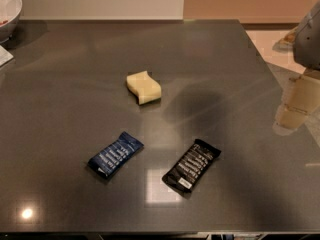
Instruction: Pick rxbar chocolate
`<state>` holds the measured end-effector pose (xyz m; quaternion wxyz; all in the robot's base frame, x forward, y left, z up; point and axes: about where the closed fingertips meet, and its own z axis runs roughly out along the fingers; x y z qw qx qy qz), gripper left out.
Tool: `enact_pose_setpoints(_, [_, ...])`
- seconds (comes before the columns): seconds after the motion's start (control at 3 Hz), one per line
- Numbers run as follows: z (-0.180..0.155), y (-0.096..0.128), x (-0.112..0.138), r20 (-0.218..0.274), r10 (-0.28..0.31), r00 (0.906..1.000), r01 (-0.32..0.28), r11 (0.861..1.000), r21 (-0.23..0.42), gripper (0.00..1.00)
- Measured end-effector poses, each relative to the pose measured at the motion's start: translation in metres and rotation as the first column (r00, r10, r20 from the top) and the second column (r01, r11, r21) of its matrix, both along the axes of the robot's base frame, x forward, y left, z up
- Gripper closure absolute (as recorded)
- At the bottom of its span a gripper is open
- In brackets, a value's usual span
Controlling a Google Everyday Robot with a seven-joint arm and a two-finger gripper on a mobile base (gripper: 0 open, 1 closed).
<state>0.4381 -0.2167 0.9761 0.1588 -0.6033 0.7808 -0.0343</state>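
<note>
Black, white-lettered rxbar chocolate [191, 165] — beige gripper [295, 104] at right

— Where's the rxbar chocolate [192, 165]?
— Lower centre-right on the table [60, 84], just right of the other bar [115, 154].
— And the sponge [144, 87]?
— Behind both, mid-frame. A bowl [7, 9] sits upper left, and the gripper [294, 109] hangs at the right edge.

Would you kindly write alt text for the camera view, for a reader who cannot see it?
A black rxbar chocolate lies flat on a dark grey table, near the front, with a blue-wrapped bar to its left and a yellow sponge behind them. The robot's hand is at the right edge, apart from the bars.
</note>
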Motion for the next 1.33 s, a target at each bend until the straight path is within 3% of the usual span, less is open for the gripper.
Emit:
enact_pose_setpoints(0.33, [0.0, 0.0, 0.0, 0.0, 0.0, 1.0, 0.0, 1.0, 0.0, 0.0])
enact_pose_setpoints(0.67, [-0.003, 0.005, 0.004, -0.01, 0.048, 0.9988, -0.048, 0.999, -0.015, 0.0])
enact_pose_setpoints(1.0, [-0.013, 0.019, 0.007, -0.038, 0.153, 0.9875, -0.153, 0.988, -0.011, 0.0])
enact_pose_setpoints(1.33, [-0.025, 0.036, 0.005, -0.051, 0.283, 0.9578, -0.283, 0.959, 0.005, 0.0])
